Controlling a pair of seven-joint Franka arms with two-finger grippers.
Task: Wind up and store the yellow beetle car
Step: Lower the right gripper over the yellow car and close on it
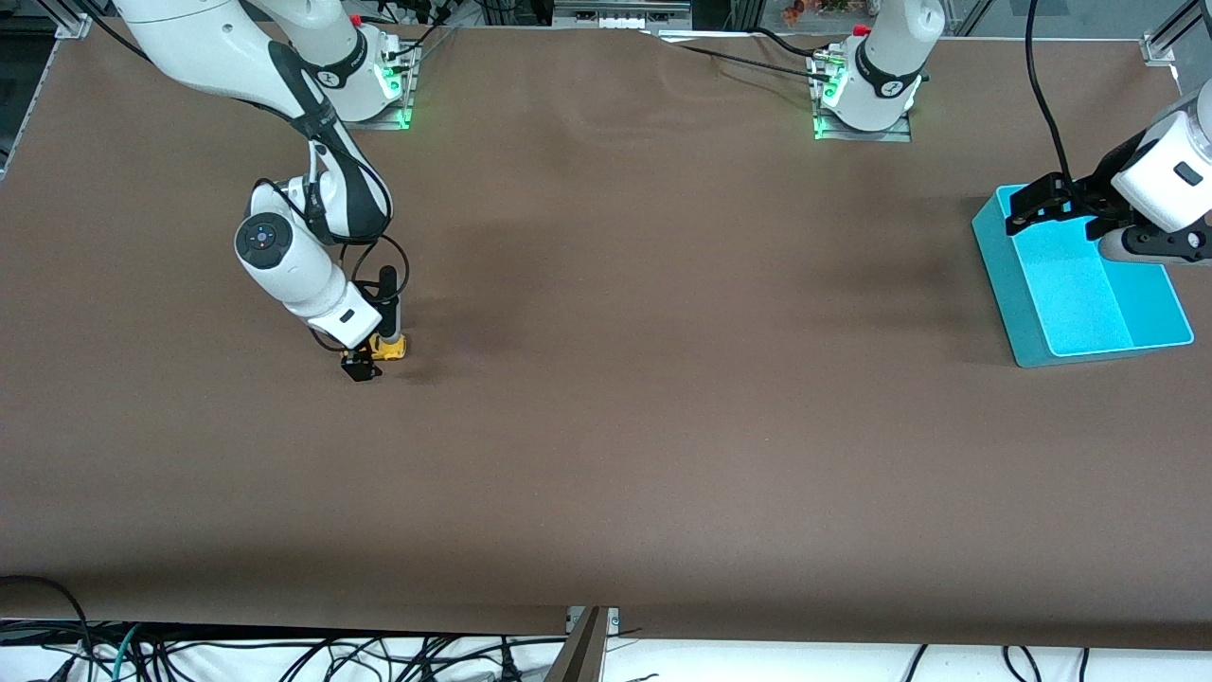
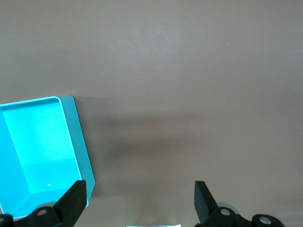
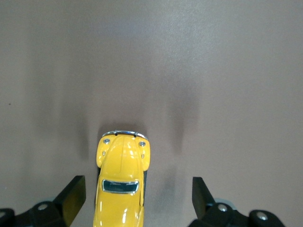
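Closing squarely on the yellow beetle car (image 1: 389,348) is the step in hand, by my reading. It sits on the brown table (image 1: 606,426) toward the right arm's end, roughly midway between the edge by the robot bases and the edge by the front camera. The right gripper (image 1: 371,358) is down over it with its jaws spread; the right wrist view shows the car (image 3: 122,182) between the two fingers (image 3: 71,196), closer to one than the other and touching neither.

To do this well, I would shift the gripper sideways until the body sits midway, so both pads meet the flanks together and the car is not shoved or twisted. The body is rounded and glossy, so the pinch should land low on the sides, not on the roof curve, and be firm enough for rolling the wheels back.

The left gripper (image 1: 1042,204) waits, jaws spread, over the blue tray (image 1: 1027,313) near the corner at the left arm's end.
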